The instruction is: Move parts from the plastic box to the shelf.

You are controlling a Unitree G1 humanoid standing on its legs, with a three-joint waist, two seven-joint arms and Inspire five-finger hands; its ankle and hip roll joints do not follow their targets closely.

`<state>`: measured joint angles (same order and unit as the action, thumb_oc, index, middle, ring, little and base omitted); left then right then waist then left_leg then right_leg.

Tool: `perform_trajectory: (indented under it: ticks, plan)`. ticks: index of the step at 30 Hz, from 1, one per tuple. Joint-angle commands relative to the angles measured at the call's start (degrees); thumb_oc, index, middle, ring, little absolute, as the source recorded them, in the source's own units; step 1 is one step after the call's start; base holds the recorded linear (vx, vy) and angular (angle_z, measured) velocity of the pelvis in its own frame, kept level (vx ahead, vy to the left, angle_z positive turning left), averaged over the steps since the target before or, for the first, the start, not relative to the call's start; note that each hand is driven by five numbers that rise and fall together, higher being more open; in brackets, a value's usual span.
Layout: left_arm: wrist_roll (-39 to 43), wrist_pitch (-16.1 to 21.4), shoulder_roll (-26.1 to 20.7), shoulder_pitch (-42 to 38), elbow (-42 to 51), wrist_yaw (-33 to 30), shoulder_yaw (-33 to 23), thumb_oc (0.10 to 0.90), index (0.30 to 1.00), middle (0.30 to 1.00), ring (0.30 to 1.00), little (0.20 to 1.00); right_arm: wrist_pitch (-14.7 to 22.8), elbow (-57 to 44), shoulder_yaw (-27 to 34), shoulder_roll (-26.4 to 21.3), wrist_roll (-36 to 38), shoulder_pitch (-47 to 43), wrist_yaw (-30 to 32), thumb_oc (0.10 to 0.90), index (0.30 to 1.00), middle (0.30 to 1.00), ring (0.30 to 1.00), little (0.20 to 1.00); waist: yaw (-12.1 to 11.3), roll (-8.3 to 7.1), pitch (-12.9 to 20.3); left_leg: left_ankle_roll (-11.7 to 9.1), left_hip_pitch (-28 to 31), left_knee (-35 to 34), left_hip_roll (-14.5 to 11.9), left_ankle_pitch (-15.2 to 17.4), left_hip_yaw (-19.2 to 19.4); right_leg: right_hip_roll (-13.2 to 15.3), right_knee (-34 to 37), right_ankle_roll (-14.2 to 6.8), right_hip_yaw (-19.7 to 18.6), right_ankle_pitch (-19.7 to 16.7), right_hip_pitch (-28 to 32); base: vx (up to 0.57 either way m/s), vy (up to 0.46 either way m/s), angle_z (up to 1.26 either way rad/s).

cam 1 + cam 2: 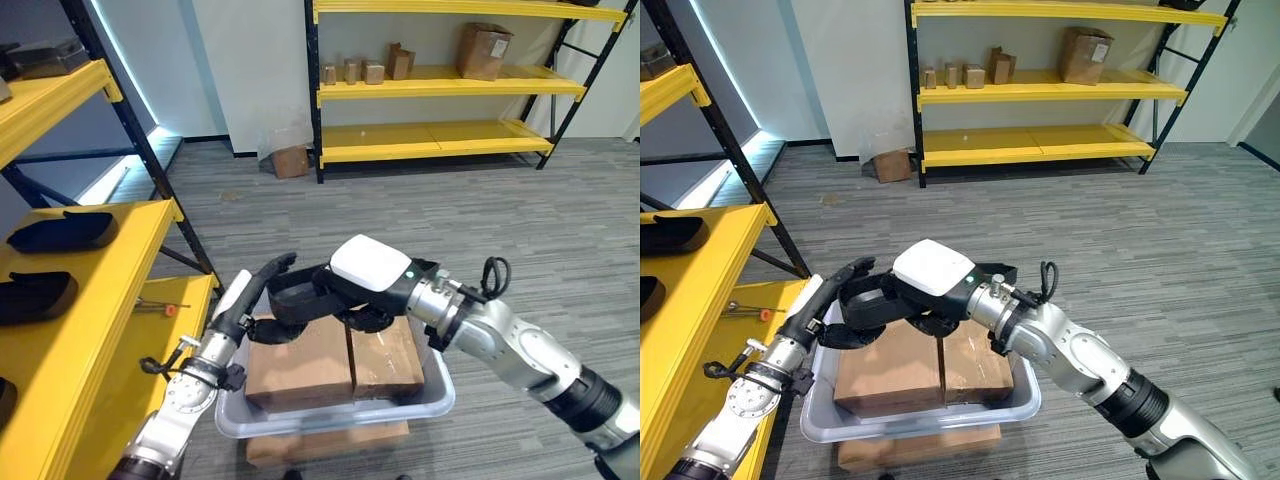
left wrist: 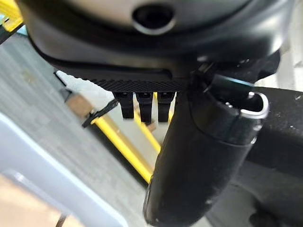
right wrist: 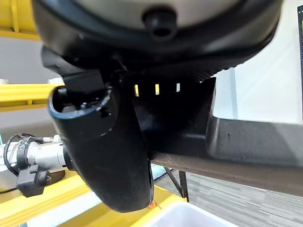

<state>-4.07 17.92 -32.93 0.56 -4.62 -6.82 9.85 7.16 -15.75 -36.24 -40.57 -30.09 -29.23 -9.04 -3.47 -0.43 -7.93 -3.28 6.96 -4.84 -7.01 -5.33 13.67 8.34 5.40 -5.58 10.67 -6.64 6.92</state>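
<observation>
A grey plastic box (image 1: 438,388) sits on a carton on the floor and holds two brown cardboard blocks (image 1: 300,370). My right hand (image 1: 370,264), with its white back cover, hovers over the box's middle, its fingers curled round a black moulded part (image 1: 862,312). The same part (image 3: 251,142) shows past the thumb in the right wrist view. My left hand (image 1: 250,296) reaches up from the lower left with straight fingers (image 2: 144,104), right beside the part's left end. The yellow shelf (image 1: 110,290) stands to the left.
Similar black parts (image 1: 62,232) (image 1: 35,296) lie on the left shelf's middle board. A small tool with an orange tip (image 1: 162,308) rests on its lower board. Far back is another yellow shelf (image 1: 450,88) with cartons, and a carton (image 1: 290,160) on the floor.
</observation>
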Motion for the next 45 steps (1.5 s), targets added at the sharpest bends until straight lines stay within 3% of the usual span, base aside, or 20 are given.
perform_trajectory:
  ticks: [1, 3, 7, 10, 14, 18, 21, 29, 30, 31, 39, 45]
  plan:
    - [-14.33, 8.33, -1.70, -13.44, 5.36, -16.10, 4.20, 0.400, 0.300, 0.300, 0.300, 0.300, 0.56, -6.11, 2.83, 7.18, 4.52, -9.18, 9.96, 0.400, 0.300, 0.300, 0.300, 0.300, -1.07, -1.06, 3.10, -0.67, 3.25, 0.15, -0.98, 6.10, -1.34, 0.89, -0.74, -0.34, 1.28, 5.77, 2.25, 0.00, 0.000, 0.00]
    - [-18.35, 7.61, -1.84, -14.48, 5.38, -20.58, 4.50, 0.400, 0.300, 0.300, 0.300, 0.300, 0.34, -5.61, 2.34, 7.65, 4.88, -9.66, 10.78, 0.400, 0.300, 0.300, 0.300, 0.300, -1.06, -1.17, 3.10, -0.68, 3.30, 0.12, -0.99, 6.12, -1.34, 0.88, -0.73, -0.33, 1.33, 5.80, 2.33, 0.00, 0.000, 0.00]
    - [-32.94, 2.23, -3.50, -19.90, 5.16, -35.59, 6.74, 0.400, 0.300, 0.300, 0.300, 0.300, -1.20, -3.51, 0.53, 10.15, 8.21, -12.41, 13.38, 0.400, 0.300, 0.300, 0.300, 0.300, -0.90, -1.54, 3.36, -0.85, 3.53, -0.03, -1.04, 6.24, -1.47, 0.80, -0.59, -0.38, 1.29, 5.89, 2.65, 0.00, -0.013, 0.02]
    - [-34.54, -0.83, -3.72, -24.14, 3.58, -39.54, 9.82, 0.400, 0.300, 0.300, 0.300, 0.300, -1.59, -2.39, -0.85, 11.91, 10.85, -13.79, 15.55, 0.400, 0.300, 0.300, 0.300, 0.300, -0.42, -1.61, 3.62, -0.94, 3.82, -0.13, -1.07, 6.38, -1.35, 0.73, -0.57, -0.50, 1.17, 5.95, 2.78, 0.01, -0.025, 0.08]
    - [-34.86, -7.59, -2.30, -30.06, 1.53, -41.47, 14.48, 0.400, 0.300, 0.300, 0.300, 0.300, -1.89, 1.43, -2.13, 15.91, 12.25, -15.86, 18.54, 0.400, 0.300, 0.300, 0.300, 0.300, 0.19, -1.35, 3.89, -0.99, 4.36, -0.16, -1.10, 6.60, -1.13, 0.75, -0.40, -0.65, 0.87, 6.00, 3.17, 0.00, -0.006, 0.02]
    - [-35.73, -8.21, -0.83, -31.85, 0.11, -39.56, 16.26, 0.400, 0.300, 0.300, 0.300, 0.300, -3.07, 2.88, -2.29, 17.66, 11.08, -15.91, 16.69, 0.400, 0.300, 0.300, 0.300, 0.300, 0.50, -1.09, 3.97, -1.03, 4.56, -0.16, -1.19, 6.71, -1.04, 0.78, -0.40, -0.80, 0.74, 6.04, 3.29, 0.00, 0.000, 0.00]
    - [-36.17, -8.99, -1.38, -31.26, 0.69, -36.58, 17.66, 0.400, 0.300, 0.300, 0.300, 0.300, -1.70, 4.69, -1.86, 16.78, 11.29, -14.61, 15.80, 0.400, 0.300, 0.300, 0.300, 0.300, 0.64, -1.07, 3.95, -1.07, 4.62, -0.16, -1.25, 6.92, -0.74, 0.98, -0.40, -1.23, 0.79, 5.99, 3.16, 0.00, 0.000, 0.00]
    - [-36.66, -8.12, -2.32, -28.51, -1.33, -37.67, 16.87, 0.400, 0.300, 0.300, 0.300, 0.300, -2.07, 2.28, -0.84, 15.28, 11.08, -13.61, 13.68, 0.400, 0.300, 0.300, 0.300, 0.300, 0.44, -0.87, 3.28, -0.99, 4.47, -0.16, -1.27, 6.78, -1.04, 1.00, -0.40, -1.24, 0.75, 5.91, 3.10, -0.01, -0.002, 0.00]
    - [-36.81, -8.13, -2.42, -28.12, -1.45, -37.71, 16.29, 0.537, 0.492, 0.492, 0.492, 0.492, -2.20, 2.02, -0.74, 15.11, 11.04, -13.41, 13.65, 0.400, 0.300, 0.300, 0.300, 0.300, 0.29, -0.84, 3.22, -0.98, 4.39, -0.16, -1.24, 6.74, -1.16, 1.01, -0.40, -1.24, 0.81, 5.93, 3.10, 0.00, 0.000, 0.00]
    - [-36.95, -8.03, -2.54, -27.84, -1.64, -38.11, 15.95, 0.900, 1.000, 1.000, 1.000, 1.000, -2.57, 1.76, -0.71, 15.12, 10.90, -13.42, 13.51, 0.400, 0.300, 0.300, 0.300, 0.300, 0.18, -0.83, 3.19, -0.98, 4.36, -0.16, -1.21, 6.76, -1.24, 1.04, -0.40, -1.25, 0.87, 5.93, 3.10, 0.00, 0.000, 0.00]
    - [-40.92, -5.75, -3.80, -24.82, -0.70, -40.69, 13.10, 0.900, 1.000, 1.000, 1.000, 1.000, -5.63, 1.39, -0.11, 14.47, 14.08, -13.22, 11.32, 0.400, 0.300, 0.300, 0.300, 0.300, -0.59, -1.03, 3.17, -1.08, 4.16, -0.16, -1.19, 6.66, -1.60, 1.06, -0.40, -1.20, 1.18, 5.96, 3.10, 0.00, 0.000, 0.00]
    - [-41.32, -5.87, -4.36, -22.63, -0.52, -46.82, 9.51, 0.900, 1.000, 1.000, 1.000, 1.000, -6.63, 2.94, -0.51, 14.30, 15.71, -13.13, 10.64, 0.400, 0.300, 0.300, 0.300, 0.300, -1.40, -1.37, 3.08, -1.13, 4.01, -0.16, -1.18, 6.51, -1.99, 1.18, -0.40, -1.12, 1.54, 5.93, 3.18, 0.00, 0.000, 0.00]
